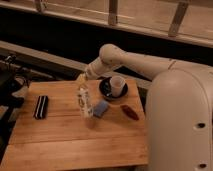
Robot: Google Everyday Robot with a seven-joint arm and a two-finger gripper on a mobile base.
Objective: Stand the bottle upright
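A clear plastic bottle (84, 103) with a pale label hangs almost upright over the wooden table (65, 140), its base just above the wood just left of the table's middle. My gripper (82, 80) is at the bottle's top end and is shut on its neck. The arm reaches in from the upper right, with the robot's white body at the right.
A black flat object (40, 106) lies at the table's left. A blue packet (101, 108) lies right beside the bottle. A white cup (117, 85) sits on a dark saucer (106, 90) behind. A dark red object (129, 112) lies at the right.
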